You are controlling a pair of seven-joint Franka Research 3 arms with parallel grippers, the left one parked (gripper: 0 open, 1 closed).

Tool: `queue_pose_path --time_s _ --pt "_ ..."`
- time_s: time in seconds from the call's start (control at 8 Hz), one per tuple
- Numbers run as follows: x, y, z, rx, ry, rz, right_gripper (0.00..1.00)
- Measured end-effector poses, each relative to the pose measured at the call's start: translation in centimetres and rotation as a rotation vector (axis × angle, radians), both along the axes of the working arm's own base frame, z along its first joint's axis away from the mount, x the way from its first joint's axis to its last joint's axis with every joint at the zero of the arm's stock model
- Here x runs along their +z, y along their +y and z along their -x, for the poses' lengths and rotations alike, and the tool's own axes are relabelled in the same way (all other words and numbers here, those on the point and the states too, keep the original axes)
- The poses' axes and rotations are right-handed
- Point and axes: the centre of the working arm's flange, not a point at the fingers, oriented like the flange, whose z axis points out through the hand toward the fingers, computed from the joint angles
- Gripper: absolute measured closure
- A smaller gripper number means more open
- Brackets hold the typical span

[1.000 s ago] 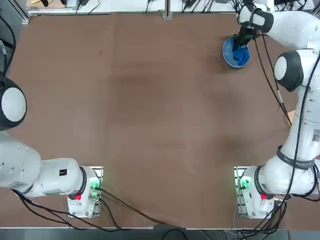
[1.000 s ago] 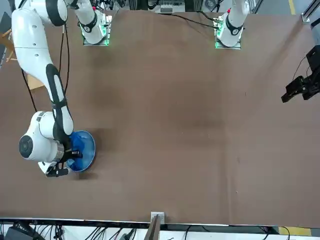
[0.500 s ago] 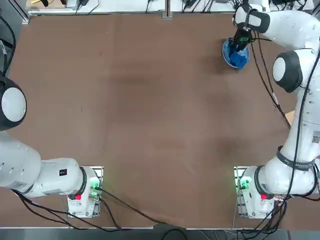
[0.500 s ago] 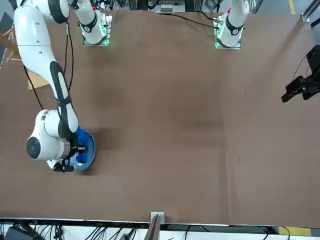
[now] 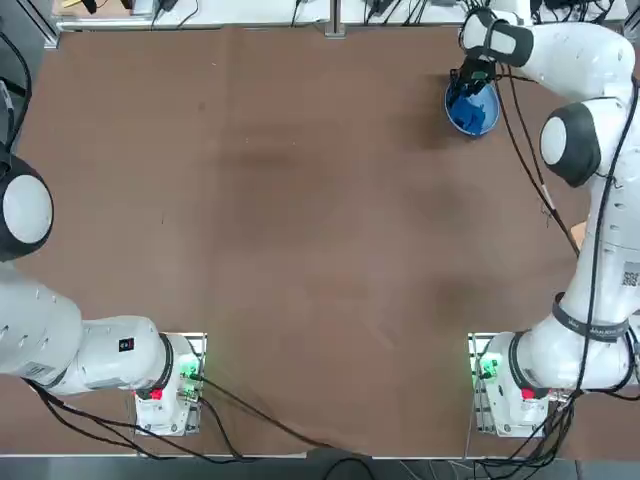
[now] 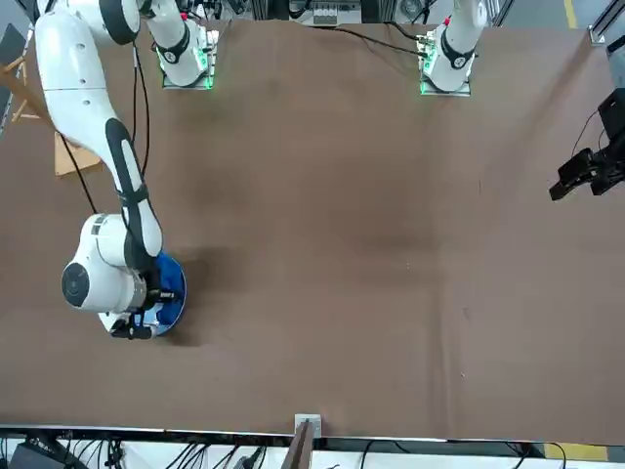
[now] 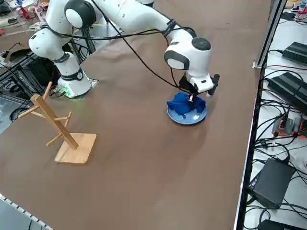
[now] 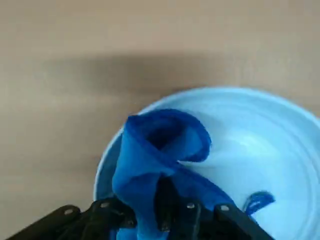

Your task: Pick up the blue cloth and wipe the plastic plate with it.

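The light blue plastic plate point(image 5: 484, 122) lies near the table's far right corner. The darker blue cloth point(image 5: 464, 102) is bunched on it, over the side towards the table's middle. My right gripper point(image 5: 466, 88) points down onto the plate, shut on the blue cloth. In the right side view the cloth point(image 7: 181, 105) spreads over the plate point(image 7: 190, 120) under the gripper point(image 7: 193, 99). The wrist view shows the cloth point(image 8: 145, 155) folded upward between the closed fingers of the gripper point(image 8: 172, 210), with the bare plate point(image 8: 260, 150) beside it. In the front view my arm hides most of the plate point(image 6: 177, 291).
A wooden peg stand point(image 7: 58, 129) stands on the table's right side, closer to my base than the plate. The table's far edge point(image 5: 400, 26) runs just beyond the plate. Black cables hang along my right arm point(image 5: 520, 130).
My right gripper has dragged the cloth across the plate, towards the table's middle and slightly towards the far edge. The plate has stayed in place.
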Motion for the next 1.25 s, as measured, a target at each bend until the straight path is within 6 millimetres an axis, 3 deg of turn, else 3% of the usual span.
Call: queue_pose_path --time_s 0.75,1.0,1.25 --pt "0.0 -4.9 -0.7 0.059 -0.034 0.011 0.85" --pt "-0.1 -5.1 -0.3 0.050 0.004 0.009 0.85" --pt "-0.2 -3.5 0.0 0.009 0.034 0.009 0.85"
